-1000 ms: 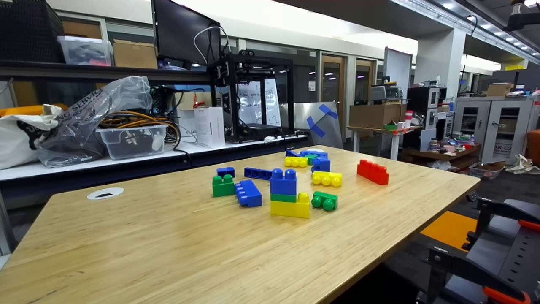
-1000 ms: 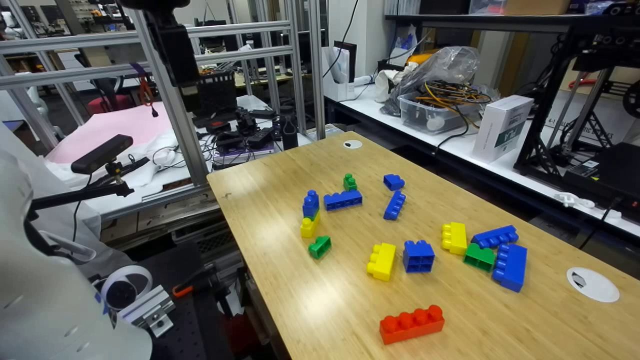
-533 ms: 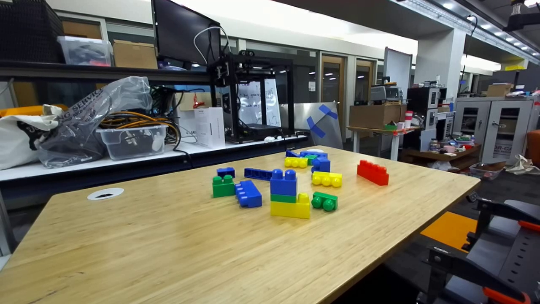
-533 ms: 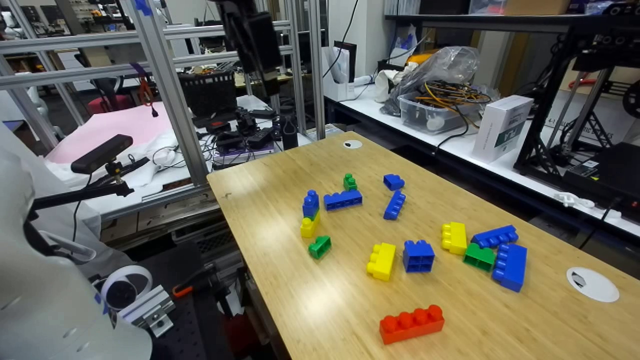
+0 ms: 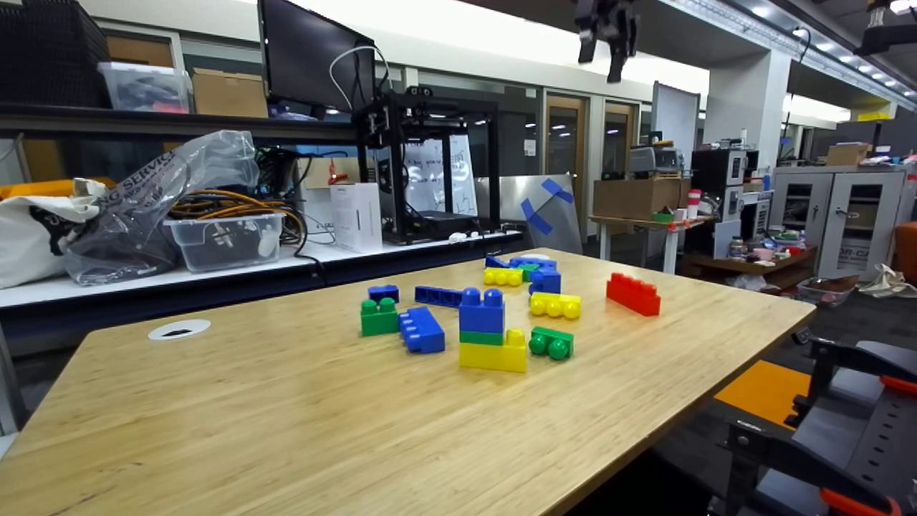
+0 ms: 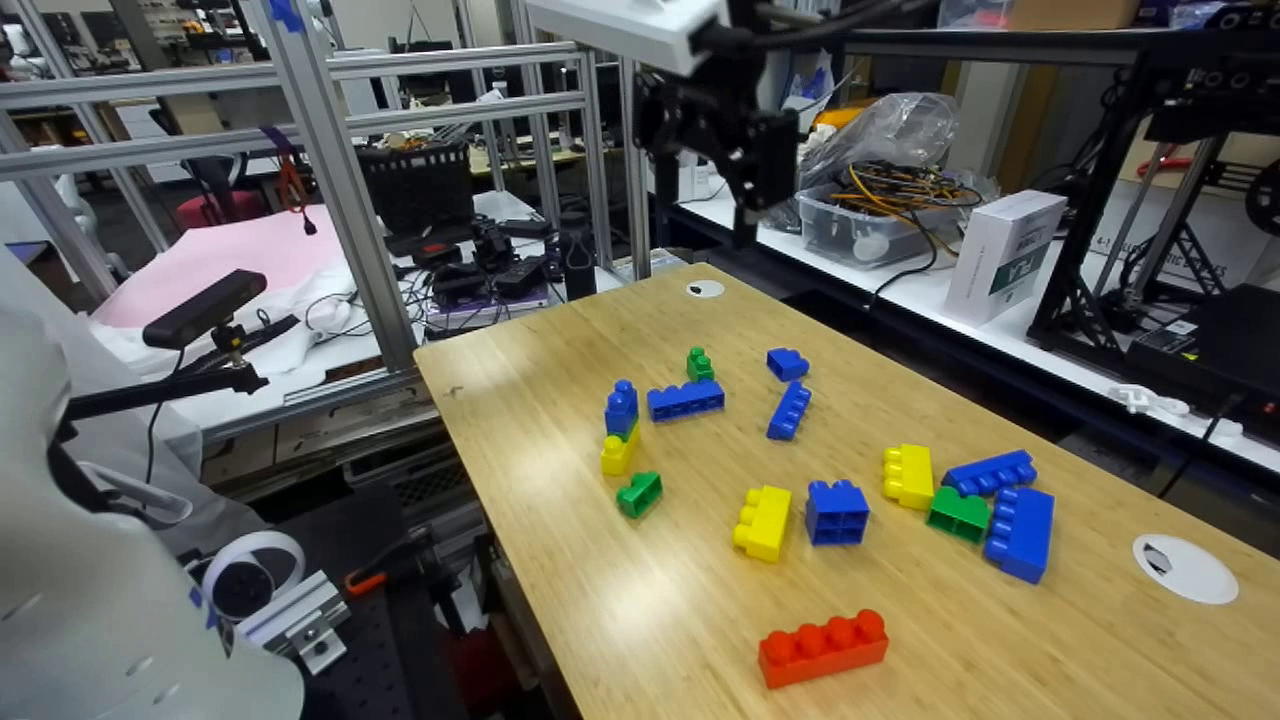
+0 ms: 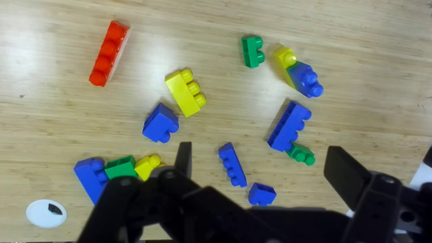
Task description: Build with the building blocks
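In an exterior view, nearest on the table (image 5: 258,423), the stack (image 5: 481,326) stands upright: yellow base (image 5: 492,357), green layer (image 5: 481,337), blue top (image 5: 481,317). It is the only joined work to be seen, so I judge the build begun but probably well short of done. Just right of it a green brick (image 5: 551,343) lies on its side. To the left a long blue brick (image 5: 424,330) lies beside an upright green block (image 5: 379,321); whether they touch, I cannot tell. Farther off come a yellow brick (image 5: 555,306), the upright red brick (image 5: 633,294) to its right, a blue bar (image 5: 438,295) and small blue brick (image 5: 384,292) at left, and a square blue brick (image 5: 546,280). The far cluster (image 6: 958,514) holds one yellow, one green and two blue. These twelve loose bricks seem left to use. High above, the end effector (image 7: 261,160) carries nothing, jaws wide apart; no new grasp looks begun.
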